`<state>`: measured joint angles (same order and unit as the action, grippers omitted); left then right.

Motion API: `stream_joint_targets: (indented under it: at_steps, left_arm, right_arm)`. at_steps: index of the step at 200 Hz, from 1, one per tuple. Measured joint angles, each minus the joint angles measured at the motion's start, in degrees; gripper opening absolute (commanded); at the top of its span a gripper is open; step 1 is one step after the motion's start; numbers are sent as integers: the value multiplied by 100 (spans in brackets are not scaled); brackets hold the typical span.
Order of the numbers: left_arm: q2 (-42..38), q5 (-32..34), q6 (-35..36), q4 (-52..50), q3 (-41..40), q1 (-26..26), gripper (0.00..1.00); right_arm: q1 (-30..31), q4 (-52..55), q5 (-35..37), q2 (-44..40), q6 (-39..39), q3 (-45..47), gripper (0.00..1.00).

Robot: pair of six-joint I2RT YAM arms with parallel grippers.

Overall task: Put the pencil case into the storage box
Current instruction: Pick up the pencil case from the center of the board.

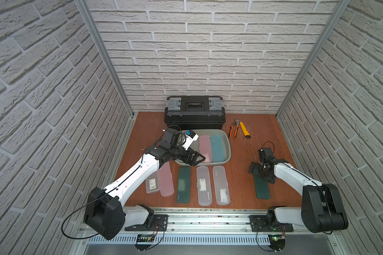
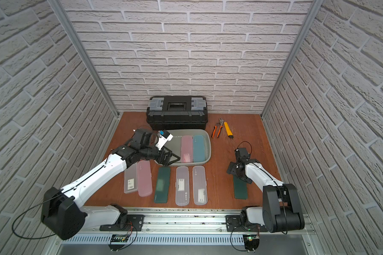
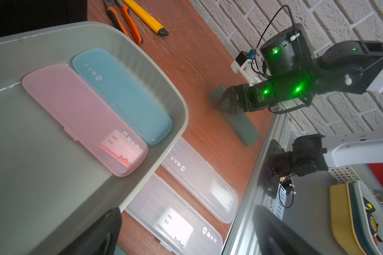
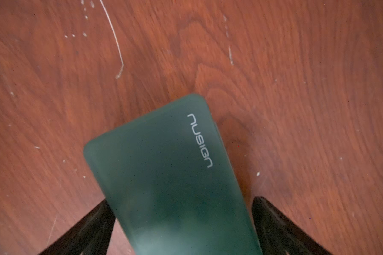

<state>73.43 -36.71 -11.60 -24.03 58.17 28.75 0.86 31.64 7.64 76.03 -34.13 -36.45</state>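
Note:
The storage box (image 1: 228, 152), a shallow grey-green tub, stands mid-table in both top views (image 2: 210, 152). A pink pencil case (image 3: 82, 117) and a blue one (image 3: 122, 95) lie flat inside it. My left gripper (image 1: 196, 159) hovers open and empty over the tub's near-left corner, with nothing between its jaws in the left wrist view (image 3: 187, 209). On the right, a dark green pencil case (image 1: 262, 192) lies on the table. My right gripper (image 4: 180, 201) is lowered over its far end. The black fingers (image 4: 97, 220) straddle the case (image 4: 164, 165) and stand open beside its long edges.
In front of the tub lie a clear case (image 1: 153, 184), a pink one (image 1: 165, 181), a dark green one (image 1: 184, 185) and two more clear ones (image 1: 203, 185). A black toolbox (image 1: 195, 112) stands behind the tub. Pliers (image 1: 234, 129) and a yellow knife (image 1: 244, 130) lie at back right.

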Motion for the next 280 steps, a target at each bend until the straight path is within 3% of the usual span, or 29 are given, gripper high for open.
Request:
stream_joint_targets:
  at_steps: [55,99,177,218,280]
  left_arm:
    - [0,57,9,-2,0,0,99]
    - [-2,118,46,-4,0,0,98]
    - [-11,225,68,-9,0,0,99]
    - [-70,271,92,-15,0,0,99]
    - [-72,284,103,-20,0,0,98]
  right_arm:
    - [74,-376,-516,-503,-286,476,97]
    - [367,-656,-487,-420,-481,487,96]
    - [1257,-612,-103,535,-487,-219,90]
    - [1329,-520,-52,920,-481,-575,89]
    - [1340,-470,-243,1021,-393,-920,100]
